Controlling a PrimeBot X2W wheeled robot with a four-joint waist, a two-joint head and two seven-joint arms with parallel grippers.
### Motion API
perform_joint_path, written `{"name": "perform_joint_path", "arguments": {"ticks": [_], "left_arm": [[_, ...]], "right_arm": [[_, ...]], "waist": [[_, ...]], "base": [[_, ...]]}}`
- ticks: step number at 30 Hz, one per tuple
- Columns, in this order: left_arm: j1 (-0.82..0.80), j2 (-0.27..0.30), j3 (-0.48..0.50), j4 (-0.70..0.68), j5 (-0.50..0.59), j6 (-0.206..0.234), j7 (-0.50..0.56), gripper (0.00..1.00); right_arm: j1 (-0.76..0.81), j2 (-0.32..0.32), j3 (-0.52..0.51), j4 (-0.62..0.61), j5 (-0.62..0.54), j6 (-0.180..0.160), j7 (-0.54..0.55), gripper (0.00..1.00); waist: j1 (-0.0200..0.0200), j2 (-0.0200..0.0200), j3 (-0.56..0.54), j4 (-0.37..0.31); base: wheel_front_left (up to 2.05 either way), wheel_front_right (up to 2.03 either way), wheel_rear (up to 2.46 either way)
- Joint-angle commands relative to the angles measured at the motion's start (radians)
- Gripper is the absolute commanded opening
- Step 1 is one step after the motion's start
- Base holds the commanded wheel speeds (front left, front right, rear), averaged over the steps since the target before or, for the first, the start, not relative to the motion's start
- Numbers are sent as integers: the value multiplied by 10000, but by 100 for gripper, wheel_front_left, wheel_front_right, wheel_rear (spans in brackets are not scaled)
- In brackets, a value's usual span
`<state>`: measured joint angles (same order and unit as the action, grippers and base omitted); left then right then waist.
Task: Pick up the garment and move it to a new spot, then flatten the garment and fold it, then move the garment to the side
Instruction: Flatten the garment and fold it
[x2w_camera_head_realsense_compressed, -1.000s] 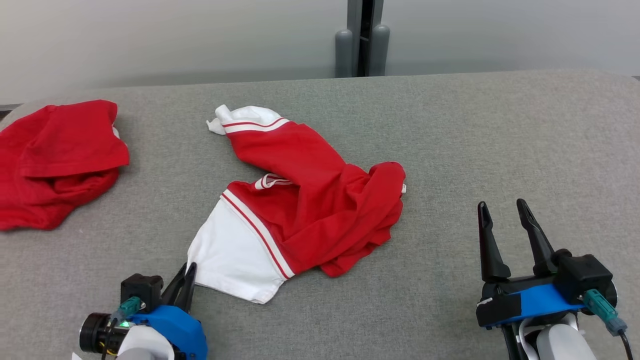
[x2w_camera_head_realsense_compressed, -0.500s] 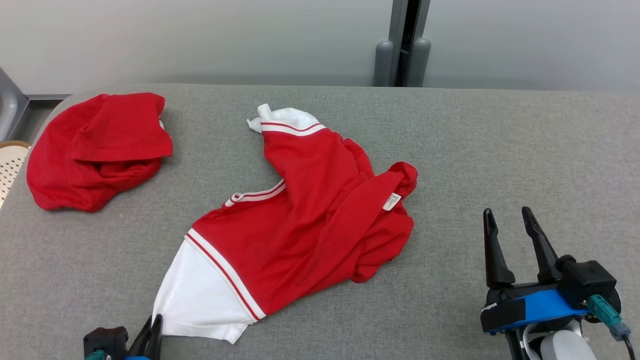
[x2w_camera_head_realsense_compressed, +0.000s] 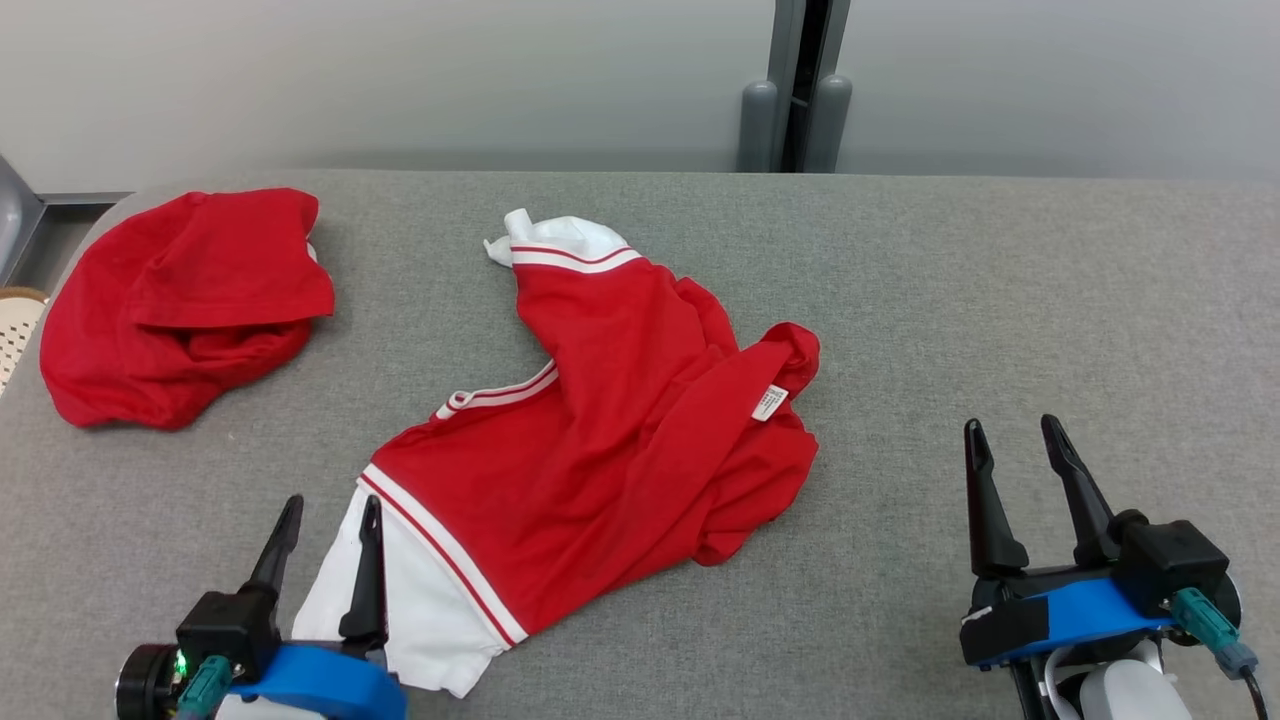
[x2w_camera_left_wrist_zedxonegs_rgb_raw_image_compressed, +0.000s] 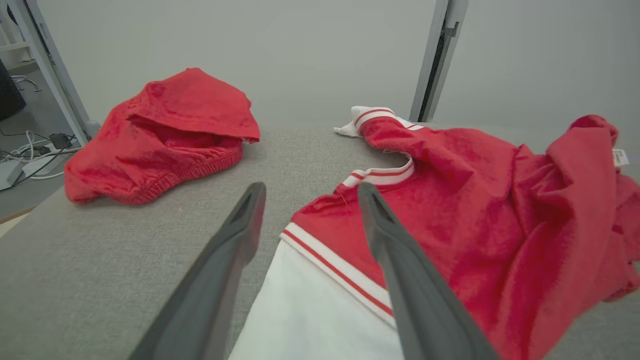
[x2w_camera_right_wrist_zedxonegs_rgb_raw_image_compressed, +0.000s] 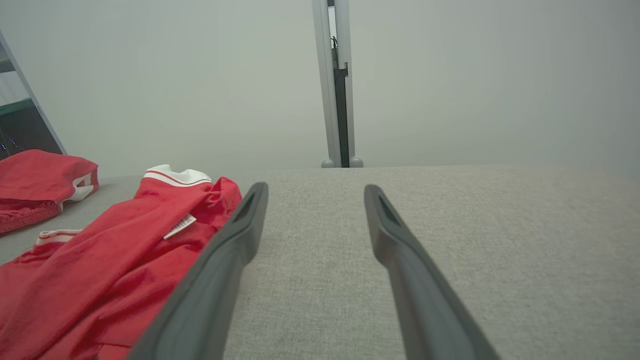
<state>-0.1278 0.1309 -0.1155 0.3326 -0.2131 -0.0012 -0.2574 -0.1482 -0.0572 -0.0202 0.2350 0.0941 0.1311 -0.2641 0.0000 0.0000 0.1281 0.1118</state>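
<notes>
- Your left gripper (x2w_camera_head_realsense_compressed: 332, 503) is released, jaws spread. It sits at the front left of the table (x2w_camera_head_realsense_compressed: 1000, 280).
- One finger (x2w_camera_head_realsense_compressed: 368, 560) is over the garment's white sleeve (x2w_camera_head_realsense_compressed: 420, 590). The other is over bare table just beside the sleeve's edge. I can't tell whether either tip touches.
- Your right gripper (x2w_camera_head_realsense_compressed: 1008, 423) is also released and holds nothing. It is over bare table near the front right corner, well apart from the cloth.
- The garment (x2w_camera_head_realsense_compressed: 600, 450) lies left of the table's middle. The near sleeve reaches toward the front edge and the other sleeve (x2w_camera_head_realsense_compressed: 560, 245) toward the back edge.
- Its right side is bunched into folds, and a label (x2w_camera_head_realsense_compressed: 768, 402) faces up there.
- A red heap (x2w_camera_head_realsense_compressed: 180, 300) sits at the back left corner, apart from the garment. Leave it alone.
- The step in hand looks like flattening, since the body is rumpled and nothing is folded yet.
- With the left, drop low enough that one finger slides under the sleeve's edge. Pinch a single layer close to the red-striped seam, not the loose tip.
- Bring the right across to the bunched side and take the outermost fold there. A grip on several layers would most likely drag the wrinkles along.
- Draw the two grips apart, low over the table, until the body lies smooth. Pull evenly so the collar (x2w_camera_head_realsense_compressed: 500, 392) doesn't twist under.
- Keep the left's pull away from the heap so the two reds don't tangle.
</notes>
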Motion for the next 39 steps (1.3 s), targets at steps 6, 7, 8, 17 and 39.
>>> {"name": "perform_joint_path", "arguments": {"ticks": [6,7,8,17,39], "left_arm": [[-763,-306,1,-965,441,21,-81,100],[-850,-336,29,-1068,521,24,-82,100],[-953,-363,82,-1165,568,30,-83,100],[-1290,-534,672,-944,790,-73,-87,100],[-1581,-785,687,-935,725,-202,-89,100]], "right_arm": [[-152,-43,-22,2,1,-7,-2,100],[-168,-46,-24,8,2,-7,-2,100],[-196,-46,-21,13,2,-7,-2,100],[-292,-64,31,120,37,-6,-2,100],[-3092,-1652,2822,2416,180,-7,-2,100]], "waist": [[0,0,114,-251],[0,0,140,-292],[0,0,164,-330],[0,0,301,-590],[0,0,1098,504]], "base": [[0,0,0],[0,0,0],[0,0,0],[0,0,0],[0,0,0]]}}
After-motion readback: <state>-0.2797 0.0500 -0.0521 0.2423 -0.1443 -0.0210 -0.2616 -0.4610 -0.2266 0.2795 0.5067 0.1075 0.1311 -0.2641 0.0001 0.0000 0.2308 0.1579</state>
